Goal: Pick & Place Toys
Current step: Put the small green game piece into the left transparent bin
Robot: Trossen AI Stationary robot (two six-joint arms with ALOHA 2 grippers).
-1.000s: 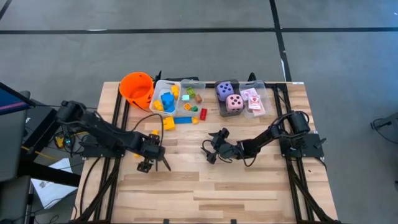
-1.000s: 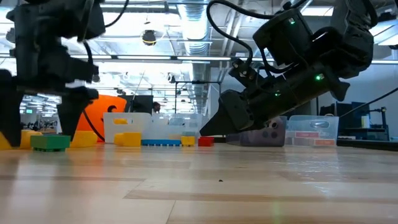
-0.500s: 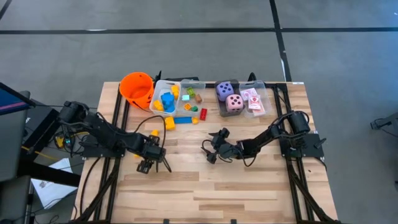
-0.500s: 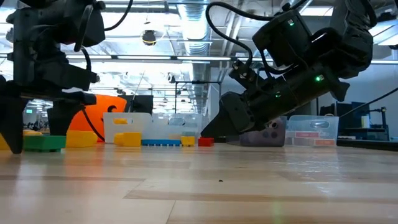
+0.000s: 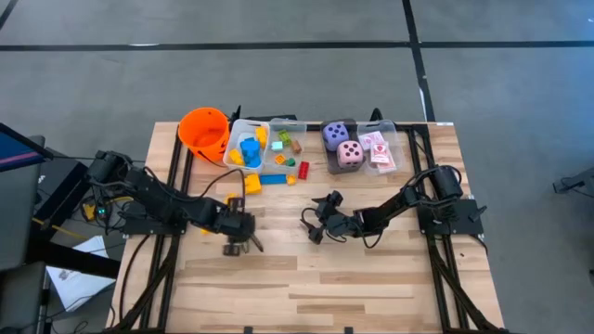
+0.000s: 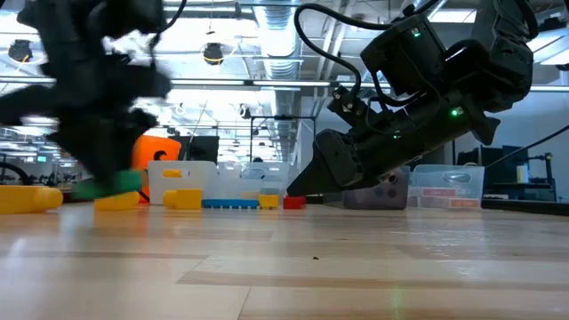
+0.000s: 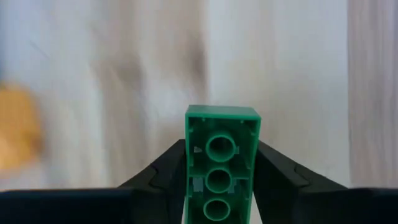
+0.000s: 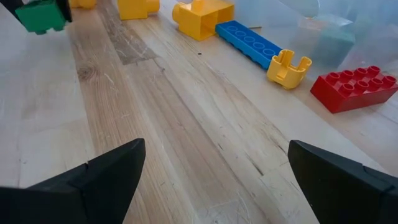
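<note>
The left end effector (image 7: pixel 221 180) is clamped on a green block (image 7: pixel 221 163) — its two dark fingers (image 7: pixel 163 177) press both long sides, and the block's hollow underside faces the wrist camera. In the low view that block (image 6: pixel 108 185) rides just above the wooden tabletop (image 5: pixel 371 269), near its left-middle. The right end effector (image 5: pixel 311 229) hovers low near the middle of the tabletop, its fingers (image 8: pixel 99 174) spread wide and holding nothing. Just beyond, loose on the wood, lie a blue block (image 8: pixel 254 41), a small yellow block (image 8: pixel 288 66), a larger yellow block (image 8: pixel 202 17) and a red block (image 8: pixel 353 89). Farther back stand the orange bucket (image 5: pixel 204 133) and clear bins (image 5: pixel 278 125) — one with the purple die (image 5: pixel 335 135) and pink die (image 5: pixel 350 153), beside the playing cards (image 5: pixel 379 150).
</note>
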